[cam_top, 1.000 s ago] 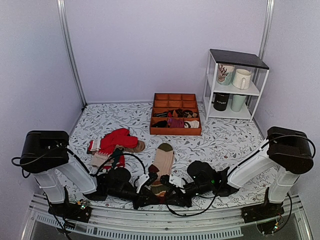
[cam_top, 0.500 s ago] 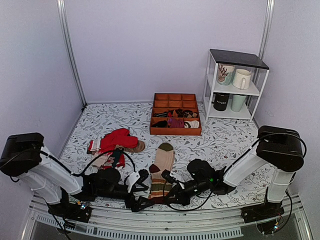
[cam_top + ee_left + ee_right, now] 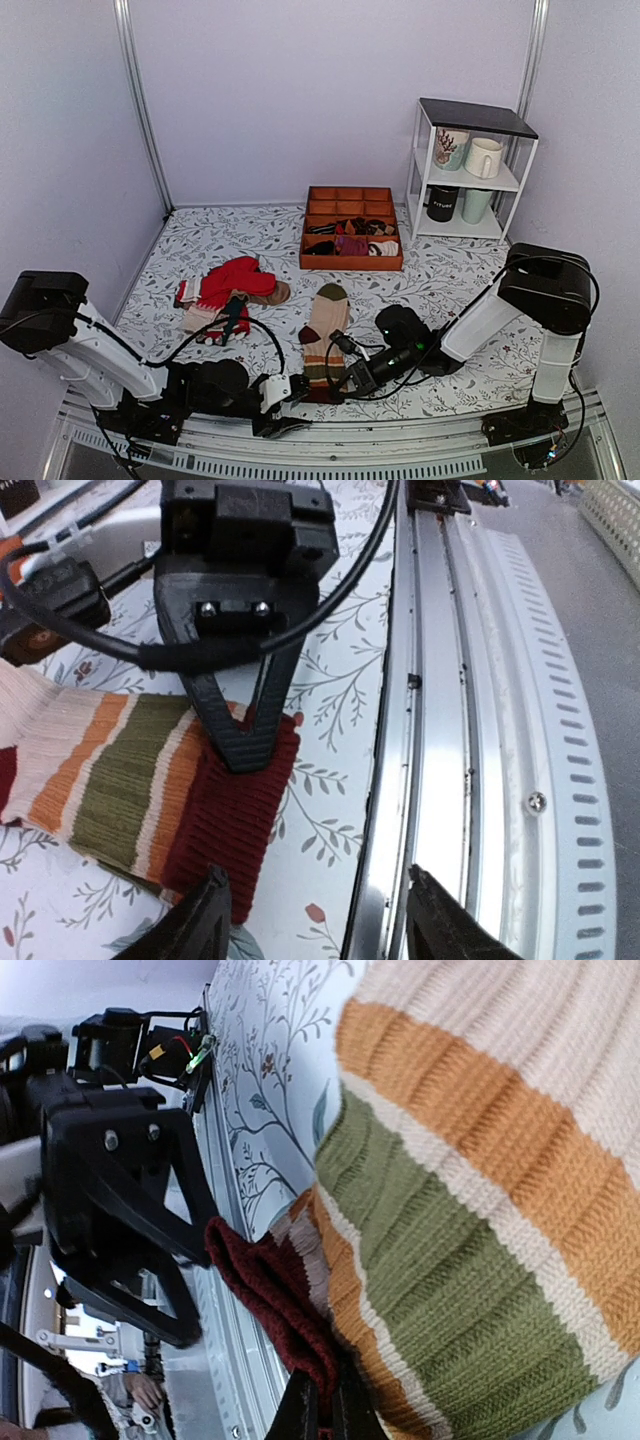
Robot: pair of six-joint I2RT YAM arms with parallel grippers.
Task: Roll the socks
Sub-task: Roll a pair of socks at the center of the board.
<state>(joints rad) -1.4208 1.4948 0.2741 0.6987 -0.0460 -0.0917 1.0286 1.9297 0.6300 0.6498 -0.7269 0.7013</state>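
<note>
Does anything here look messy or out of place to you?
Mostly the red socks, lying in a crumpled heap at the left of the table. The striped sock lies flat, only its maroon cuff pinched up by the right pincer.

Both arms lie low and stretched inward, their wrists nearly meeting in front of the bases. The left gripper (image 3: pixel 318 925) points toward its partner, jaws standing apart with nothing between them. The right gripper (image 3: pixel 324 1410) has its jaws pinched together, seemingly on the socks (image 3: pixel 480 1210) at the cuff.
</note>
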